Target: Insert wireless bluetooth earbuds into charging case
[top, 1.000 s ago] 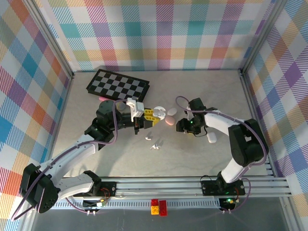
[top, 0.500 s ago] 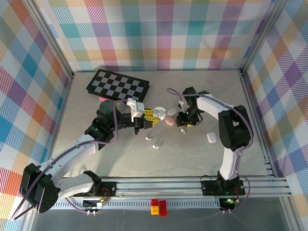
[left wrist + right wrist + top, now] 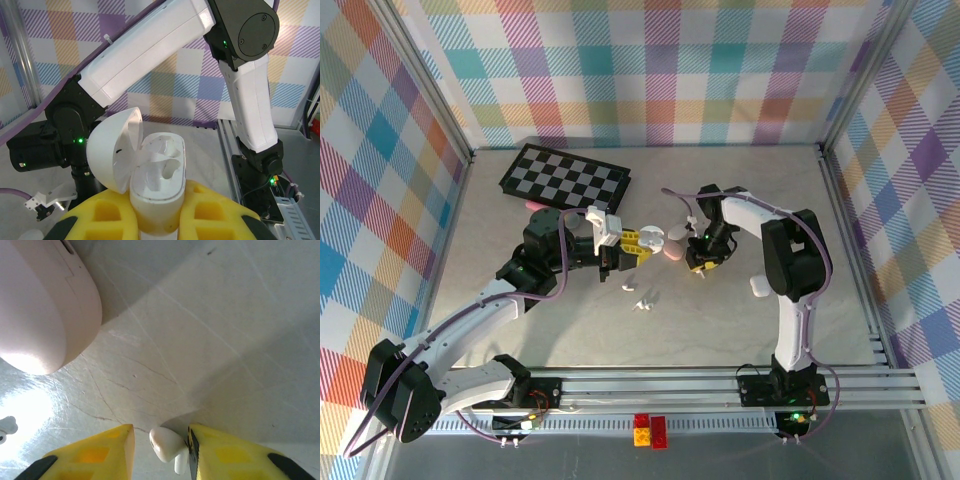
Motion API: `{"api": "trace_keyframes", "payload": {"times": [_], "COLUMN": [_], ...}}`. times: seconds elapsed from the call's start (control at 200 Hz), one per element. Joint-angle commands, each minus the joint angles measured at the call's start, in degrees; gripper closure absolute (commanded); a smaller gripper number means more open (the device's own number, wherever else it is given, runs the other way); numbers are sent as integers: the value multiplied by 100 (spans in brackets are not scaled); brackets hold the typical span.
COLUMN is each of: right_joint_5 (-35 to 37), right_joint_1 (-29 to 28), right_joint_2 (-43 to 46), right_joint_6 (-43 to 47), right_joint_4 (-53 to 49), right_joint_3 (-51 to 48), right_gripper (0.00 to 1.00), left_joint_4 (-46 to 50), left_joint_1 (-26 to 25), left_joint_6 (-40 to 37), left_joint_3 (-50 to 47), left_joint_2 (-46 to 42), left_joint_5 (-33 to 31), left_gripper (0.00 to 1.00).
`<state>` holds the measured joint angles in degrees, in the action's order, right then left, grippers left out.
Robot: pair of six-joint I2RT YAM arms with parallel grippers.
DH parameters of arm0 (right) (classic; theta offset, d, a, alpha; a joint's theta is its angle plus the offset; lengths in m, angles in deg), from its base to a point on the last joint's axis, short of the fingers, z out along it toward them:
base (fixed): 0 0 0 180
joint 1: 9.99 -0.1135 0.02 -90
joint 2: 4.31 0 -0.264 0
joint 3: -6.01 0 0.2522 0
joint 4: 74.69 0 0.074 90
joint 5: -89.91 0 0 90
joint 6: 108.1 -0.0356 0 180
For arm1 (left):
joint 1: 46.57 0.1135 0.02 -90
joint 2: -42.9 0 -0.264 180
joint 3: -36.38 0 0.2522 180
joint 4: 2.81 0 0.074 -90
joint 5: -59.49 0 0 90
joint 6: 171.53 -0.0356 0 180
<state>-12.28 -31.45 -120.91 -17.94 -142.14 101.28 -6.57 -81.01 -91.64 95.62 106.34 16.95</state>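
My left gripper (image 3: 636, 241) (image 3: 157, 222) is shut on a white charging case (image 3: 158, 187) (image 3: 653, 236), held upright with its lid (image 3: 112, 150) swung open to the left and both sockets bare. My right gripper (image 3: 701, 267) (image 3: 160, 437) points down at the table just right of a pink case (image 3: 672, 251) (image 3: 40, 305). A white earbud (image 3: 167, 444) lies between its yellow fingers, touching the right one, with a gap to the left one. The jaws stand narrowly open. Three more earbuds (image 3: 630, 286) (image 3: 643, 303) lie on the table below my left gripper.
A folded chessboard (image 3: 565, 178) lies at the back left. Another white case (image 3: 758, 286) rests inside the bend of the right arm, and one more white case (image 3: 678, 230) sits behind the pink one. The plaid walls close in on three sides.
The right gripper has swung left toward the pink case and come down over the earbud, its jaws narrowing. The left arm has held still with the open case.
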Motion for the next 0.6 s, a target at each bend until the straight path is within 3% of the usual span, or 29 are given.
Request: {"api": "trace_keyframes", "payload": {"times": [0.0, 0.305, 0.595], "right_joint_5": [-12, -9, 166], "right_joint_1": [-52, -61, -61], "right_joint_2": [-44, 3, -280], "right_joint_6": [147, 30, -614], "right_joint_4": [-365, -218, 67], "right_joint_3": [44, -91, -61], "right_gripper": [66, 70, 73], "left_joint_4": [-23, -60, 3], "left_joint_1": [-36, -35, -31], "left_joint_6": [-114, -89, -89], "left_joint_3": [163, 168, 165], "left_joint_2": [11, 56, 18], "left_joint_5": [162, 208, 211], "left_gripper": [100, 100, 100]}}
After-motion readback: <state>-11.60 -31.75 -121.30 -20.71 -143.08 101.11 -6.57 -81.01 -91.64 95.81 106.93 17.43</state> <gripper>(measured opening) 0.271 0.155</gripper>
